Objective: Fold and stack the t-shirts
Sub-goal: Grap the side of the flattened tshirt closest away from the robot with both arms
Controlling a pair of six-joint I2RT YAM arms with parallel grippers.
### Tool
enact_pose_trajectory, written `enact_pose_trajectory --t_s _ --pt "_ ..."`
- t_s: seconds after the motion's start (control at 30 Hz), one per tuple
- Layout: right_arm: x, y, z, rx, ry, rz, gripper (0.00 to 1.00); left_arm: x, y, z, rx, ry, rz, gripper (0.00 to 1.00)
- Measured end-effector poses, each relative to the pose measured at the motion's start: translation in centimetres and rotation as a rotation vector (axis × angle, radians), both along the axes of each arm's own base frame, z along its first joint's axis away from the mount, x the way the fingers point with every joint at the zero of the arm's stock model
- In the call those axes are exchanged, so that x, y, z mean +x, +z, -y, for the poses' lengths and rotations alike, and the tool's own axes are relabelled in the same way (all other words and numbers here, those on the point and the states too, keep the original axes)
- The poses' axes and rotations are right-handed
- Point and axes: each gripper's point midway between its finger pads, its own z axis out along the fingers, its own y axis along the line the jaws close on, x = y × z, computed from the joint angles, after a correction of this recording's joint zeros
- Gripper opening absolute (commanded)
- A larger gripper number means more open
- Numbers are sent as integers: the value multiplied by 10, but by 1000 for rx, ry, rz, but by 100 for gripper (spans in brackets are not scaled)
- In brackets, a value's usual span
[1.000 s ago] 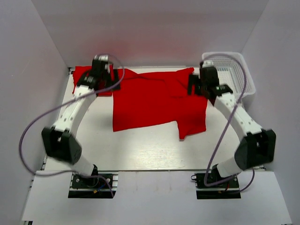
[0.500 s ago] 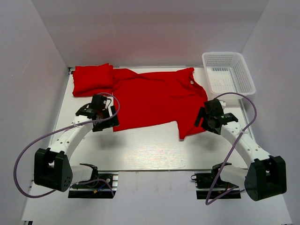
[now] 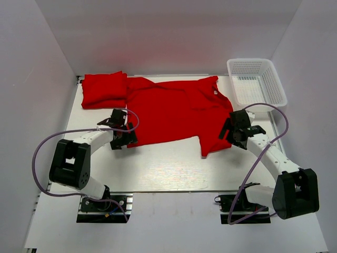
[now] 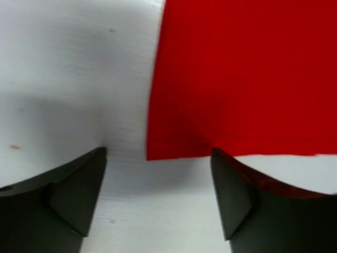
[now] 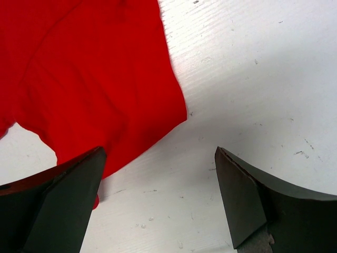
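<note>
One red t-shirt (image 3: 176,110) lies spread flat across the middle of the table, and a second, folded one (image 3: 104,89) rests at the back left. My left gripper (image 3: 125,139) hovers open at the spread shirt's near left corner. In the left wrist view that corner (image 4: 158,150) sits just ahead of the gap between the fingers (image 4: 79,190), with bare table between them. My right gripper (image 3: 227,133) stands open at the shirt's right edge. There the red cloth (image 5: 95,79) reaches the left finger (image 5: 68,195), and nothing is gripped.
A white mesh basket (image 3: 250,60) stands at the back right, with nothing showing in it. White walls close in the table on three sides. Purple cables loop out from both arms.
Both arms have drawn back from the far edge to the spread shirt's near side. The folded shirt at the back left is now uncovered. Both grippers stay open.
</note>
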Motion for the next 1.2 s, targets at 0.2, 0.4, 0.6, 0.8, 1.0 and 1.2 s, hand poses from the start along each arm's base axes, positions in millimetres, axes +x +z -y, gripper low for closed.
enact_pose_trajectory --t_s 0.2,0.4,0.6,0.8,1.0,1.2 --pt "3 1 0 6 -2 12 90 14 -5 2 -9 23 43 57" --pt "6 2 3 -1 -14 22 90 23 -9 2 -4 42 92 13" --pt "7 -1 7 3 -44 15 90 22 -9 2 -14 43 129 0" --pt "6 -22 6 13 -50 -61 88 7 -2 -2 -18 37 154 0" --pt "2 -48 2 26 -50 -156 88 11 23 -1 -37 31 244 0" --pt "4 -51 4 35 -79 -157 85 10 22 -2 -34 28 241 0"
